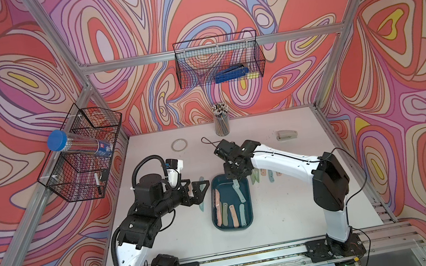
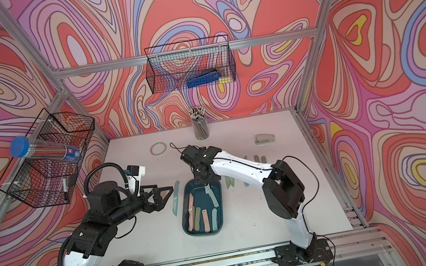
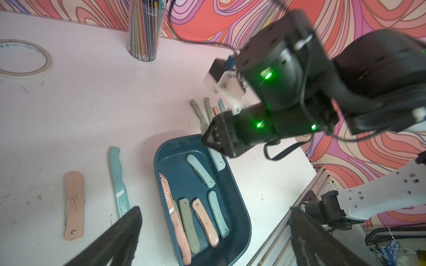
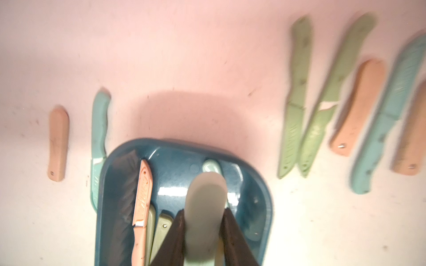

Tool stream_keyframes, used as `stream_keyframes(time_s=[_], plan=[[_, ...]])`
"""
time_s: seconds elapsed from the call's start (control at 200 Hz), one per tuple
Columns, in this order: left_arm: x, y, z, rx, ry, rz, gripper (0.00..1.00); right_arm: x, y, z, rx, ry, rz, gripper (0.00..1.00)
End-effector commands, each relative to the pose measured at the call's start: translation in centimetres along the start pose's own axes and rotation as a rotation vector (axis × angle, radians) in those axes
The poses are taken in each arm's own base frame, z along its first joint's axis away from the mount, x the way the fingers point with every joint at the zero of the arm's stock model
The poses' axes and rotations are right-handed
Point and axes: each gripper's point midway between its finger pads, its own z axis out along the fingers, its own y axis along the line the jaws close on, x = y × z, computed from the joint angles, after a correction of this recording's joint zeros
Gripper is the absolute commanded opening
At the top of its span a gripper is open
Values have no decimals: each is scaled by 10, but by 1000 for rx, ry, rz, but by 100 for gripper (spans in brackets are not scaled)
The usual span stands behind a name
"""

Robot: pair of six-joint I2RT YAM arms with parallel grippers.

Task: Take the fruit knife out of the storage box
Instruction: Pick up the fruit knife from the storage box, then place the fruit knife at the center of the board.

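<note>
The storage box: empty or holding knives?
Holding knives: several lie inside the storage box; the right gripper clamps a pale knife above it.

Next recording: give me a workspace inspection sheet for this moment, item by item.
Surface: white tabletop, scuffed.
Job's things: dark teal plastic storage box holds at least five knives; pale grey-green folding knife hangs over it; two knives lie on the left-arm side, a row of knives on the right-arm side.
Clutter: beige tape ring, clear cup of pencils, beige stapler.
Grippers: left gripper open, empty; right gripper shut on the folding knife.
Cables: black ribbed hose arches over left arm; black cable loops off right wrist.
Surroundings: back black wire basket, side black wire basket, swirl-patterned walls.
</note>
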Motion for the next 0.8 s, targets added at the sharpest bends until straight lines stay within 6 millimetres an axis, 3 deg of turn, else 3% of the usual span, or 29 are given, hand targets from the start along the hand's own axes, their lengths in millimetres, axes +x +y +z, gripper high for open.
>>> stream_keyframes(time_s=[0.0, 0.215, 0.421, 0.531, 0.586, 0.796], plan=[[-2, -5, 1, 29, -11, 21, 100, -23, -52, -21, 84, -56, 22, 21], [-1, -5, 1, 30, -9, 19, 100, -39, -162, -25, 219, -52, 128, 22], [-1, -5, 2, 31, -7, 18, 100, -37, -255, -10, 357, -1, 223, 25], [-2, -5, 2, 30, -9, 17, 100, -36, -286, 2, 415, 29, 245, 24], [-1, -5, 1, 31, -9, 18, 100, -32, -299, 18, 446, 72, 242, 24], [-2, -6, 2, 32, -9, 19, 100, -34, -314, 54, 478, 144, 190, 25]])
